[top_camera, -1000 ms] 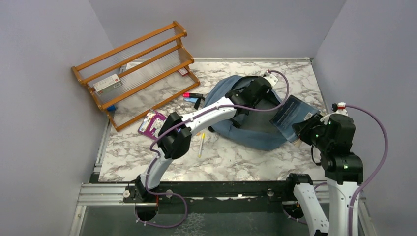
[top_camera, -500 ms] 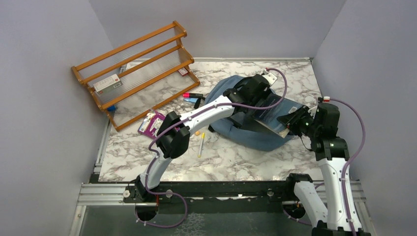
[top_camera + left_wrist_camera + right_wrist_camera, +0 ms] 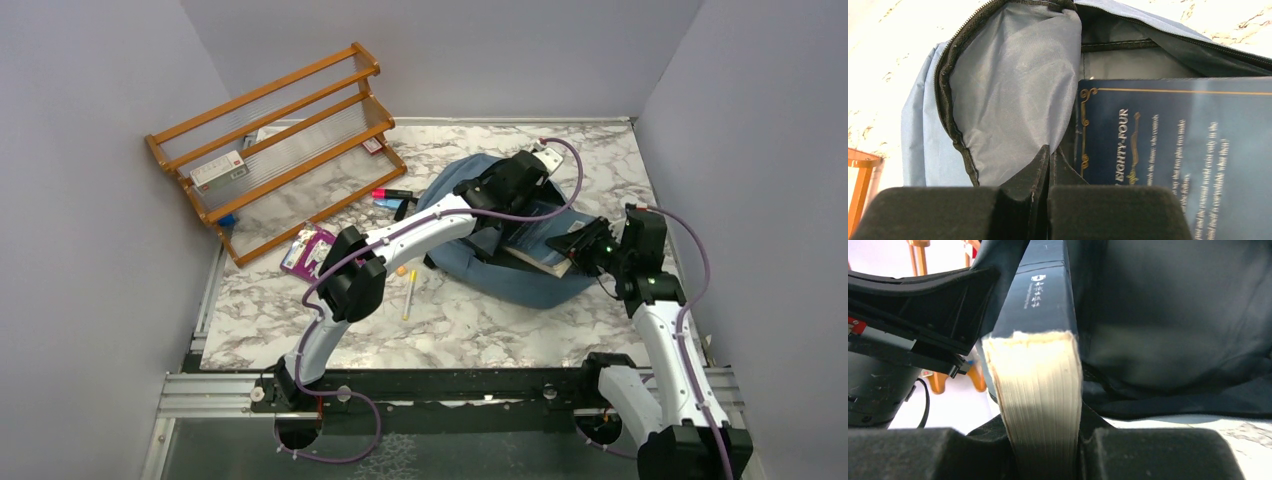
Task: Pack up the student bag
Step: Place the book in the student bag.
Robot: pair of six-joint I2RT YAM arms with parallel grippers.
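The left arm (image 3: 415,235) and right arm (image 3: 668,345) are built of smooth white shells joined by bulky black joint housings. A thin purple cable (image 3: 335,461) loops along each, rising from the black rail (image 3: 450,385) carrying both bases. The left end effector (image 3: 1049,155) and right end effector (image 3: 1045,440) have black foam-padded fingers (image 3: 1040,167).

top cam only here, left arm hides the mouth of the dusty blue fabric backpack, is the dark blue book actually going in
Observer: yes. The left wrist view shows the dark blue hardcover book, gold lettering on its cover, with a corner inside the open mouth of the dusty-blue fabric backpack.
Operator: what holds the mouth open
Observer: the left gripper, shut on the grey lining of the backpack's flap, which stands lifted.
Operator: right grip ok
Observer: the right gripper presses on both covers, with the cream page block between its fingers.
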